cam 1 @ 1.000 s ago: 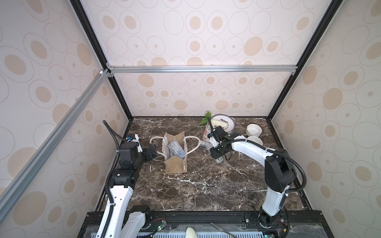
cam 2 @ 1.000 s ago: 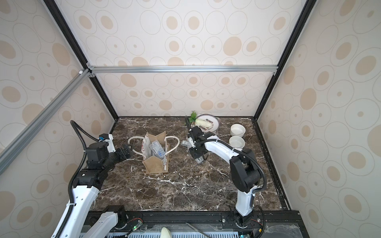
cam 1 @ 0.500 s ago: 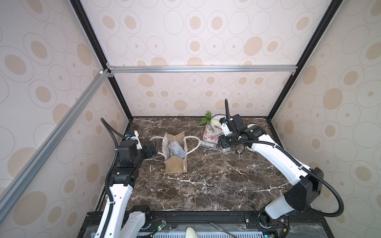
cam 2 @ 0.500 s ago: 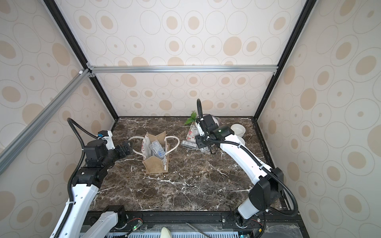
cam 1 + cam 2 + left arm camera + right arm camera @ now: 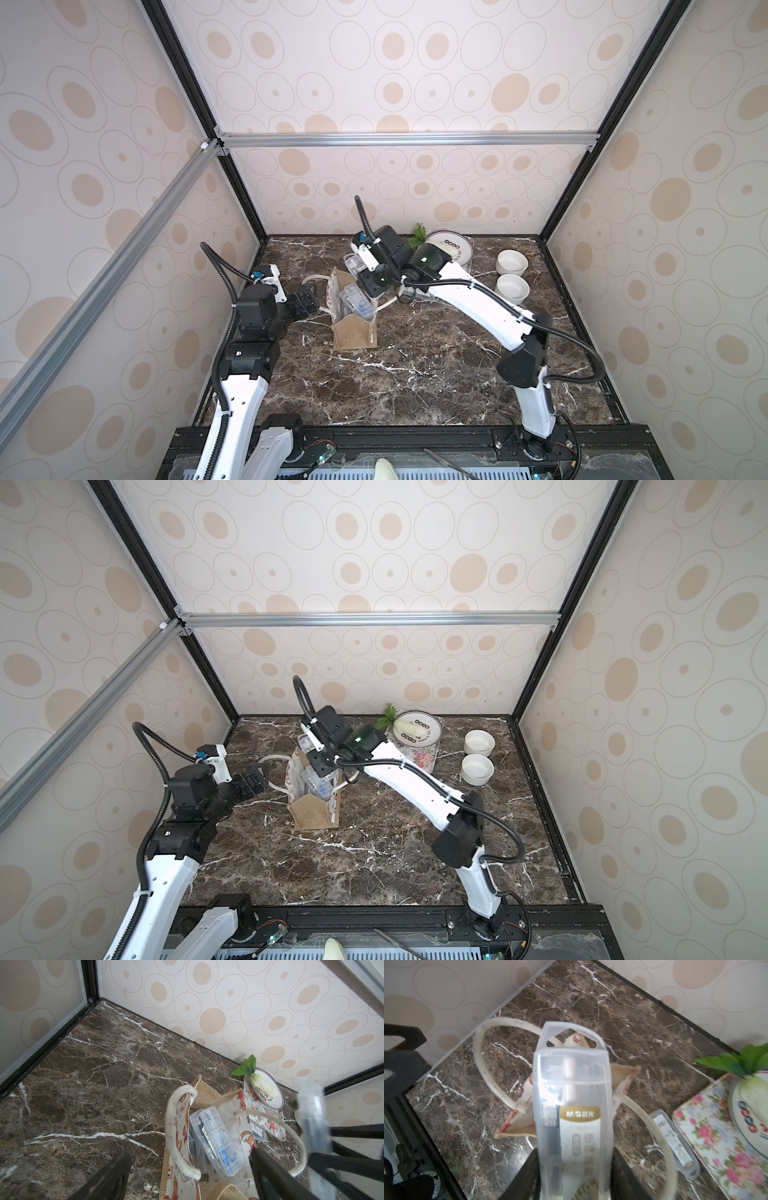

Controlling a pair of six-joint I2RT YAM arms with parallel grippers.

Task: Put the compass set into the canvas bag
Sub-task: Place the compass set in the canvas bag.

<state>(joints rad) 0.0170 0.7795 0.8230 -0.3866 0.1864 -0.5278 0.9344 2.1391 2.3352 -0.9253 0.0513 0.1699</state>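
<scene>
Holding the compass set, a clear plastic case, the right gripper has its fingers clamped narrow on one end of the case. The case hangs raised over the open mouth of the canvas bag, not yet inside. The bag stands upright on the marble table with other clear cases in it. The left gripper sits beside the bag, fingers spread wide and holding nothing, near one rope handle. Another case lies on the table just beside the floral mat.
</scene>
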